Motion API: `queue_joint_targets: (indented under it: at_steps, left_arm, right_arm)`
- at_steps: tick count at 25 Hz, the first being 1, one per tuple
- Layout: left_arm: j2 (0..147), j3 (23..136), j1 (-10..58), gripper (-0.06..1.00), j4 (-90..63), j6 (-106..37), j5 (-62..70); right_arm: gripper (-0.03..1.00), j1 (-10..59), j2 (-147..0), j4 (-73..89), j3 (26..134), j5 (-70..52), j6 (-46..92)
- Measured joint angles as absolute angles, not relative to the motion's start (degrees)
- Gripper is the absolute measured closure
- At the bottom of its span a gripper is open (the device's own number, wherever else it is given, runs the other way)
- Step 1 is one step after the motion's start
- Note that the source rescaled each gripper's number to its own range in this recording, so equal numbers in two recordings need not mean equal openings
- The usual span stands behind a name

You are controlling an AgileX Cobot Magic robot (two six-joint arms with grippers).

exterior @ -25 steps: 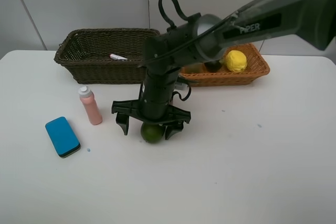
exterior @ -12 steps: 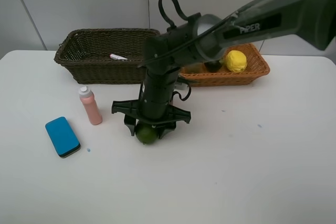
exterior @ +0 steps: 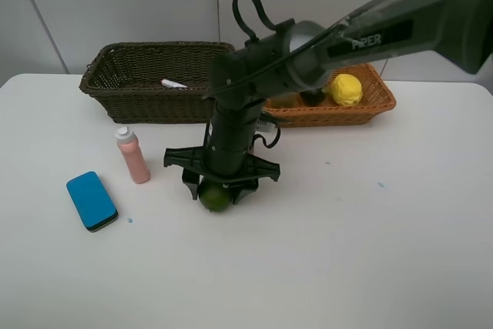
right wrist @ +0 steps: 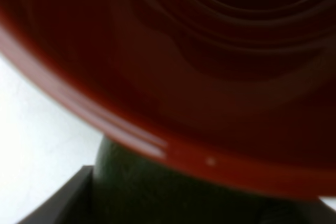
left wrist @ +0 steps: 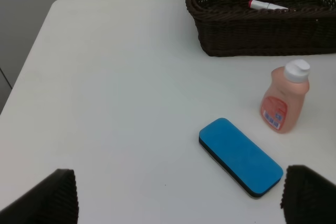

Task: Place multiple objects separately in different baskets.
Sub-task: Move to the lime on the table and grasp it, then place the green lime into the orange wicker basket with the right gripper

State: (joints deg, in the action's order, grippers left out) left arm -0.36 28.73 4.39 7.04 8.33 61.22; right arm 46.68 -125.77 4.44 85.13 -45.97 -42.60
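Note:
My right gripper [exterior: 217, 190] reaches across to the table's middle, pointing down, and is shut on the green round fruit [exterior: 215, 197], which rests on the white table [exterior: 347, 252]. The right wrist view shows that fruit [right wrist: 157, 192] under a blurred red cup [right wrist: 210, 77] filling most of the picture. A pink white-capped bottle [exterior: 132, 155] and a blue eraser [exterior: 92, 200] stand left of the gripper. A white marker [exterior: 173, 83] lies in the dark basket [exterior: 131, 102]. A yellow lemon [exterior: 346, 88] lies in the orange basket [exterior: 362, 112]. My left gripper [left wrist: 178, 198] is open above bare table.
The left wrist view shows the eraser [left wrist: 240, 157], the bottle [left wrist: 283, 103] and the dark basket [left wrist: 252, 40] with the marker [left wrist: 268, 6] ahead of the left gripper. A dark fruit [exterior: 312, 98] sits beside the lemon. The table's edge runs along the far left.
The right gripper's fingers have come together around the green fruit, which shifted slightly left. Nothing else has moved.

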Motion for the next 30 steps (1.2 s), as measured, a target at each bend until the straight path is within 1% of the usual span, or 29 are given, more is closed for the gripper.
queue_joint_targets:
  at_steps: [11, 15, 26, 30]
  left_arm:
    - [-0.4, 28.7, 4.4, -0.06, 7.0, 8.3, 61.2]
    - [-0.4, 28.7, 4.4, -0.06, 7.0, 8.3, 61.2]
    - [-0.4, 28.7, 4.4, -0.06, 7.0, 8.3, 61.2]
    - [-0.4, 28.7, 4.4, -0.06, 7.0, 8.3, 61.2]
  right_arm:
    - [0.39, 46.7, -125.8, 4.4, 85.1, -46.1, -42.6]
    - [0.39, 46.7, -124.4, 4.1, 85.1, -49.1, -42.6]
    - [0.39, 46.5, -110.5, -1.5, 85.1, -61.0, -42.5]
    - [0.39, 44.5, -105.1, -7.6, 85.1, -62.8, -42.5]
